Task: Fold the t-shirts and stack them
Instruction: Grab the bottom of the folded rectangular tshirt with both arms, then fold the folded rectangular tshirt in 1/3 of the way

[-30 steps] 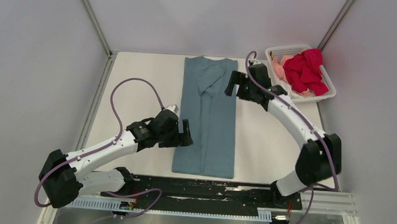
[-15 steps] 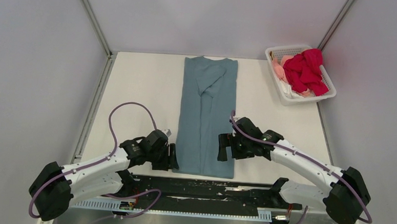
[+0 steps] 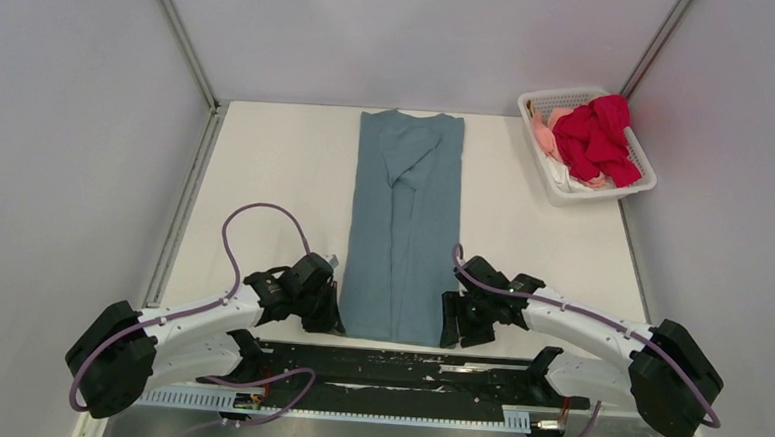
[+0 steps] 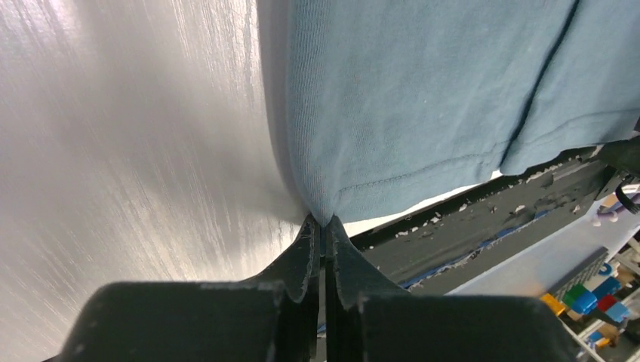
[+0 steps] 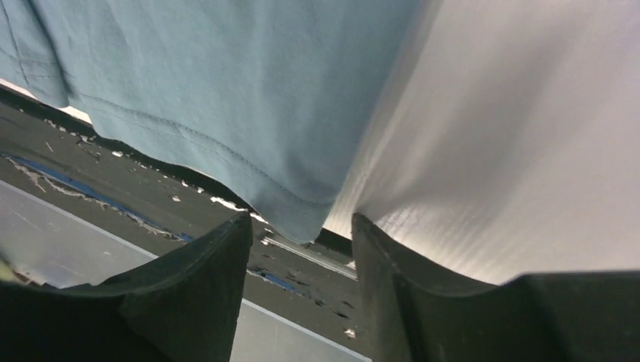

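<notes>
Top external view: blue-grey t-shirt (image 3: 403, 229) lies folded lengthwise, collar at 12 o'clock, hem at 6 o'clock. Left gripper (image 4: 323, 223) is pinched closed on the 7 o'clock hem corner. Right gripper (image 5: 300, 223) straddles the 5 o'clock corner, jaws half open and closing, presumably to lift both corners together.

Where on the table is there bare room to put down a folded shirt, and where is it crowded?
Free: the wide strip between the left edge of the table and the blue-grey t-shirt; also the patch right of the shirt, nearer than the white basket. Crowded: the near edge, where the left gripper and right gripper sit at the shirt's corners.
</notes>
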Tool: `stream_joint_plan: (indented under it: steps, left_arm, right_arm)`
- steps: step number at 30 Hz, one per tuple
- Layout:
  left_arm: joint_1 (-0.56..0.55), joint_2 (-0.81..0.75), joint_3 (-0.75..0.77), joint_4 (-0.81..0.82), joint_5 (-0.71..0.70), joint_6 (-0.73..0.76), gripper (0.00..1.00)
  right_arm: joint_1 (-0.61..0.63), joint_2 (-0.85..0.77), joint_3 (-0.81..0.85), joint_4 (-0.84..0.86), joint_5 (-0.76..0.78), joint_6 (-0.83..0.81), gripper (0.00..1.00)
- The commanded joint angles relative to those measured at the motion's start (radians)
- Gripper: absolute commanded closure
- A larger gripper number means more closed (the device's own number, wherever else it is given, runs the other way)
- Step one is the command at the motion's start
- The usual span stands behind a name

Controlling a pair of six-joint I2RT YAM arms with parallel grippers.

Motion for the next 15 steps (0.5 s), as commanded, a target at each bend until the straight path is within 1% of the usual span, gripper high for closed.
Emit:
stream_joint_plan:
  steps: [1,5,6,7,8,11,13,15]
  left_arm:
    - [0.0,-0.006,-0.012,0.03,-0.001,-0.01,1.0]
    - [0.001,-0.035,-0.015,0.036,0.002,-0.004,1.0]
    - [0.0,-0.044,-0.016,0.029,0.001,0.0,1.0]
    - [0.001,-0.067,-0.017,0.024,0.002,0.002,1.0]
    - [0.0,-0.08,-0.017,0.019,-0.001,0.006,1.0]
    - [0.0,-0.138,-0.012,0.038,-0.013,0.012,1.0]
    - [0.001,-0.143,0.011,0.062,-0.022,0.029,1.0]
    - [0.006,-0.118,0.064,0.051,-0.054,0.058,1.0]
  right_arm:
    - [0.014,0.049,-0.031,0.114,-0.046,0.042,0.52]
    - [0.019,0.049,-0.025,0.116,-0.009,0.036,0.82]
    - [0.02,0.036,-0.025,0.115,-0.011,0.036,0.85]
    - [0.022,0.02,-0.027,0.115,-0.013,0.034,0.87]
    - [0.023,0.003,-0.027,0.115,-0.01,0.031,0.92]
    - [0.023,-0.043,-0.009,0.116,0.034,0.019,1.0]
    - [0.021,-0.052,0.035,0.116,0.069,0.002,1.0]
    - [0.021,-0.047,0.086,0.117,0.122,-0.02,1.0]
